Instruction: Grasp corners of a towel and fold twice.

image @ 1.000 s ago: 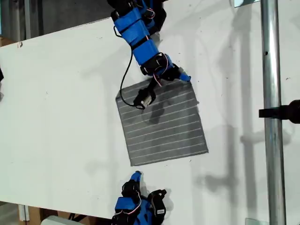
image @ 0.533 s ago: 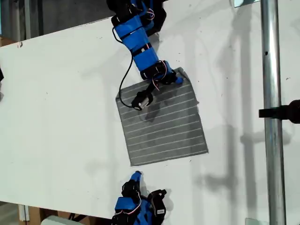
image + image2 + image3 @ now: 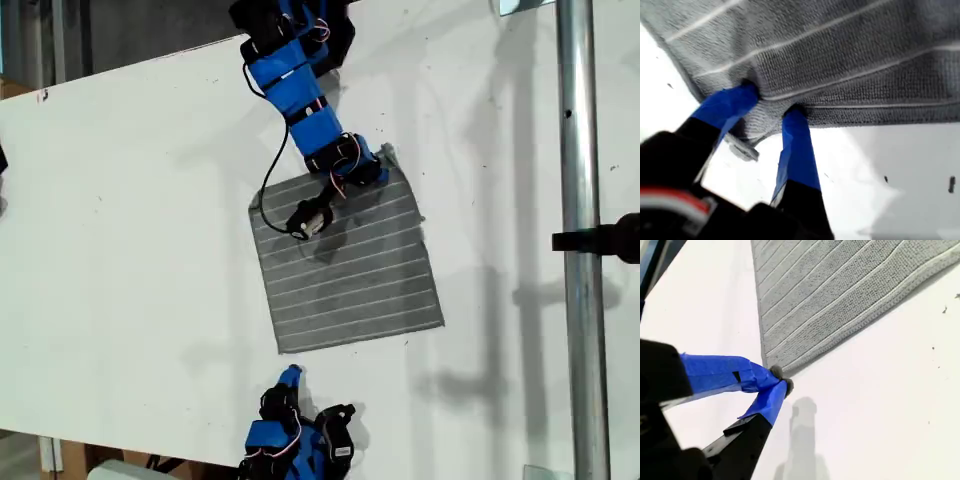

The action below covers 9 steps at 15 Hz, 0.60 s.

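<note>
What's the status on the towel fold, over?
My first gripper pinching a towel corner. My second gripper shut, beside another corner. Towel otherwise flat, unfolded. Nothing obstructing.

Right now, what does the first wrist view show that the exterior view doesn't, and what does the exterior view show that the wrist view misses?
Only the first wrist view shows my first gripper with its blue fingers at the towel edge, fabric bunched between them.

Only the exterior view shows the whole towel on the white table, my second gripper resting apart from the towel's near corner, and the metal pole.

Both show the grey striped towel, the table, and my first gripper at one corner.
</note>
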Each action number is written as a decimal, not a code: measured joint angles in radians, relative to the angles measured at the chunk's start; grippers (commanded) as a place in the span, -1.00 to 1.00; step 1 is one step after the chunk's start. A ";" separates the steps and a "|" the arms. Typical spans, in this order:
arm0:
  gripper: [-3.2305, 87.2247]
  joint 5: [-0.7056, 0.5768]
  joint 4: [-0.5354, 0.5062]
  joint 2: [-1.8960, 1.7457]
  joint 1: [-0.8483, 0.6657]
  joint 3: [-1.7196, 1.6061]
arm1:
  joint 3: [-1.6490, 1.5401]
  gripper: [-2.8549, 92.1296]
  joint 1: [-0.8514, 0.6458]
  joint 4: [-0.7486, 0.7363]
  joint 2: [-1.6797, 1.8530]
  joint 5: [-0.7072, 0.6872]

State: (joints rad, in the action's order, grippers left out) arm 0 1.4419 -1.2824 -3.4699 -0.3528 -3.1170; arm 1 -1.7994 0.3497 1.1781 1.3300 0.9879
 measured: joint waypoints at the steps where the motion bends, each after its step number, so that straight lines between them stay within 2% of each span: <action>1: -0.99 0.000 0.000 0.000 0.000 0.000 | 0.003 -0.94 0.000 -0.009 -0.002 0.002; 3: -0.99 0.012 0.003 0.000 0.017 0.000 | 0.003 -0.94 -0.017 -0.018 -0.003 0.006; 6: -1.00 0.031 0.064 0.000 0.091 0.043 | 0.003 -0.94 -0.029 -0.032 -0.003 -0.011; 9: -1.00 0.035 0.074 0.117 0.140 0.233 | 0.003 -0.94 -0.046 -0.044 -0.003 -0.043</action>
State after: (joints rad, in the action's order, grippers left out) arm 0 1.4772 -1.2088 -3.3533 -0.2132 -2.8839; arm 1 -1.7963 0.3037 1.1336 1.3269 0.9449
